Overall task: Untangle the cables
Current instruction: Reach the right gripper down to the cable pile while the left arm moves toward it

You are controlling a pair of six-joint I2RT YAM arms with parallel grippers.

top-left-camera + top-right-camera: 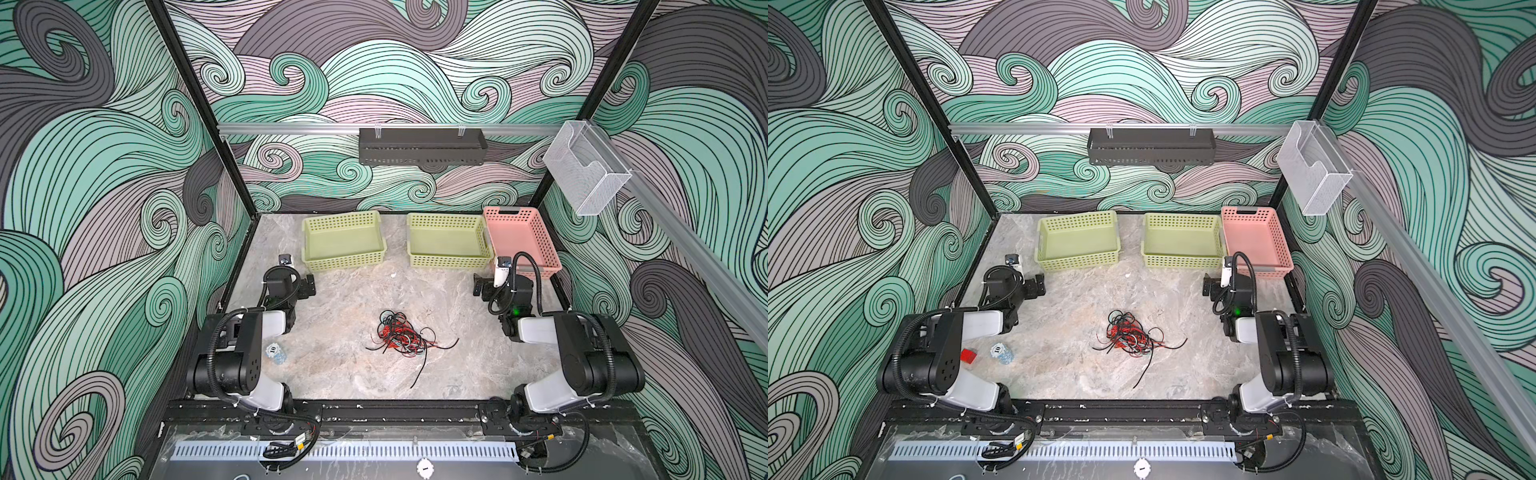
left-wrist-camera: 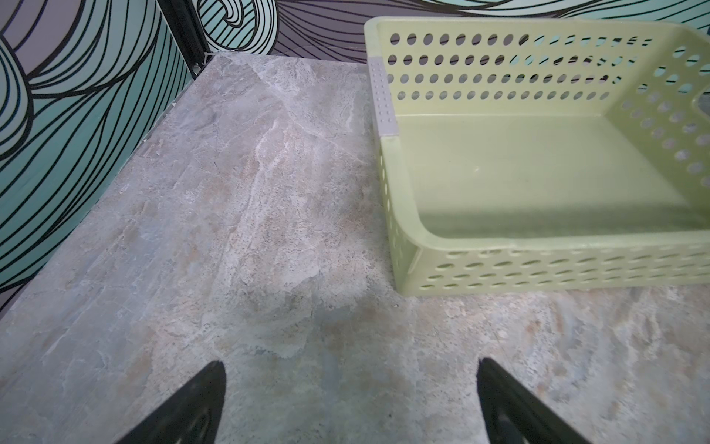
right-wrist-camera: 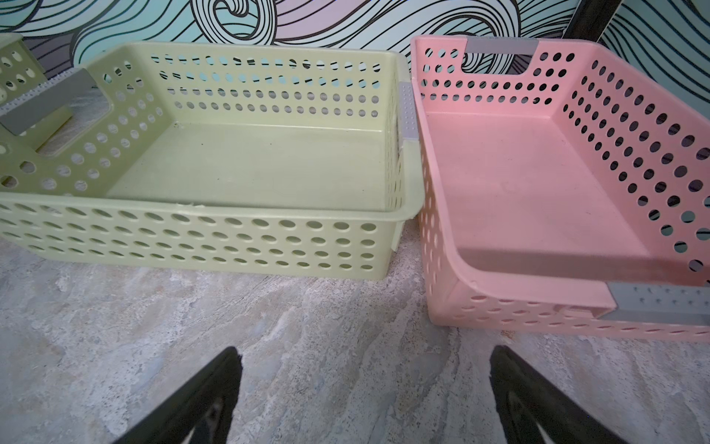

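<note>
So nothing's started yet, I reckon. On the marbled worktop (image 1: pixel 457 370), two green baskets (image 1: pixel 345 262) and a pink basket (image 1: pixel 538 237) sit empty at the back. The cables (image 1: pixel 401 336) lie knotted mid-worktop, well apart from both arms. The left end effector (image 2: pixel 351 363) and right end effector (image 3: pixel 365 350) are spread wide, holding nothing. Next up is probably pinching a loose strand.

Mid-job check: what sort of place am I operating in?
Probably a purpose-built robot test cell: printed wave panels wall in a marble-look table, a left arm and right arm are mounted on its front rail, and the cables lie heaped mid-table.
</note>
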